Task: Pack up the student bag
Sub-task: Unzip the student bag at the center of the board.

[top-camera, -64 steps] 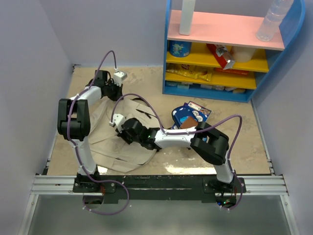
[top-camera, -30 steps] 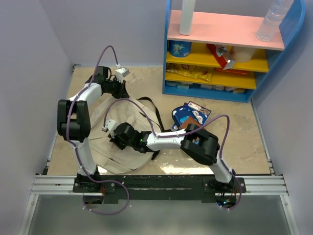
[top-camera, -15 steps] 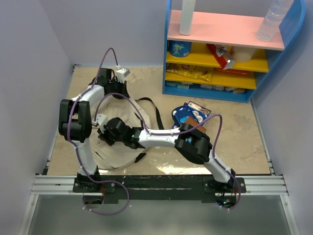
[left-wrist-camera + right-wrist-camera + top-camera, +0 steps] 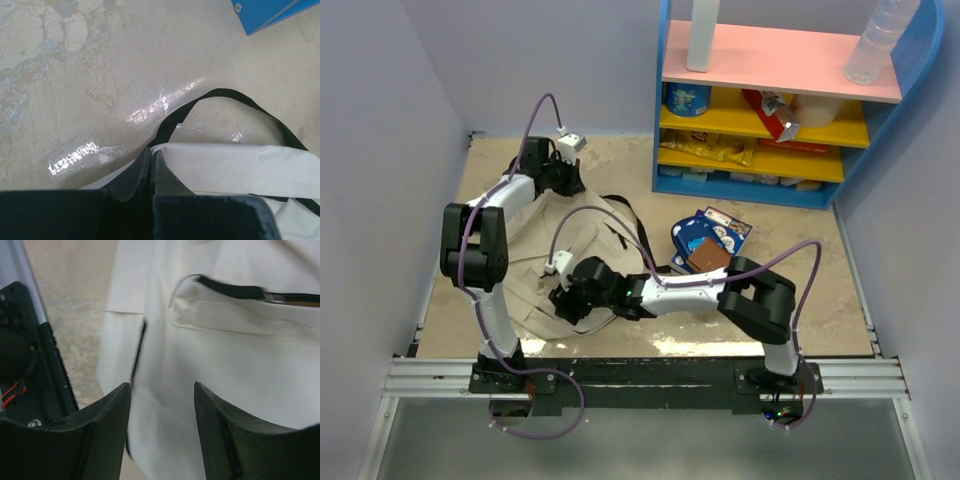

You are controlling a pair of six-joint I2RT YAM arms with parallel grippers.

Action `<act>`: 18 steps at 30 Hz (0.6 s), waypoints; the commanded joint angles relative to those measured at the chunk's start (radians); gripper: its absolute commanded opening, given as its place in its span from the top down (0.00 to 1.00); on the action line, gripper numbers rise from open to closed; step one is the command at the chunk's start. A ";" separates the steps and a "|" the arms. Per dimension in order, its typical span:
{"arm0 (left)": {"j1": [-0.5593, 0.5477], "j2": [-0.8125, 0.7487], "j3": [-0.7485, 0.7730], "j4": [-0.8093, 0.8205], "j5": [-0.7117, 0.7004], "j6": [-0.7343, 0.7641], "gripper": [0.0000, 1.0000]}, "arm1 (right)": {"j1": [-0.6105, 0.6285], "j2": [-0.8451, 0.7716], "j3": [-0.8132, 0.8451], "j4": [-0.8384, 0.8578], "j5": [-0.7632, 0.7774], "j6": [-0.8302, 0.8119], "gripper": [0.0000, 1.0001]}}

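Two pincers attend the student bag [image 4: 592, 232], centre-left on the bench [image 4: 810, 300]. Left pincer [image 4: 151, 150] is clamped on its rim; right pincer [image 4: 162, 390] hovers with jaws apart. Judged step: opening the bag. Next move calls for a fresh hold

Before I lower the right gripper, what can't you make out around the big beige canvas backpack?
Top view: opening of the big beige canvas backpack, under the right gripper and folds.
Left wrist: whether the left gripper pinches canvas; its shut fingers hide it.
Right wrist: the dark-zipped pocket, blurred, zip cut by the right edge.
Top view: the flat blue stack by the blue shelf, too small to identify.
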 commanded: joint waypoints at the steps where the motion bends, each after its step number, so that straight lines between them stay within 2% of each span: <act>1: -0.006 -0.084 0.029 0.027 -0.008 0.030 1.00 | -0.108 -0.099 -0.049 0.051 0.098 0.093 0.44; 6: -0.005 -0.130 0.003 0.003 0.002 0.038 1.00 | -0.160 -0.078 0.025 -0.018 0.276 0.219 0.44; 10: -0.006 -0.150 -0.011 -0.009 0.015 0.036 1.00 | -0.159 -0.023 0.131 -0.051 0.319 0.280 0.44; 14: -0.005 -0.152 -0.020 -0.003 0.008 0.041 1.00 | -0.159 0.009 0.200 -0.069 0.298 0.366 0.44; 18: -0.005 -0.147 -0.028 -0.001 -0.005 0.053 1.00 | -0.157 0.058 0.244 -0.170 0.336 0.391 0.50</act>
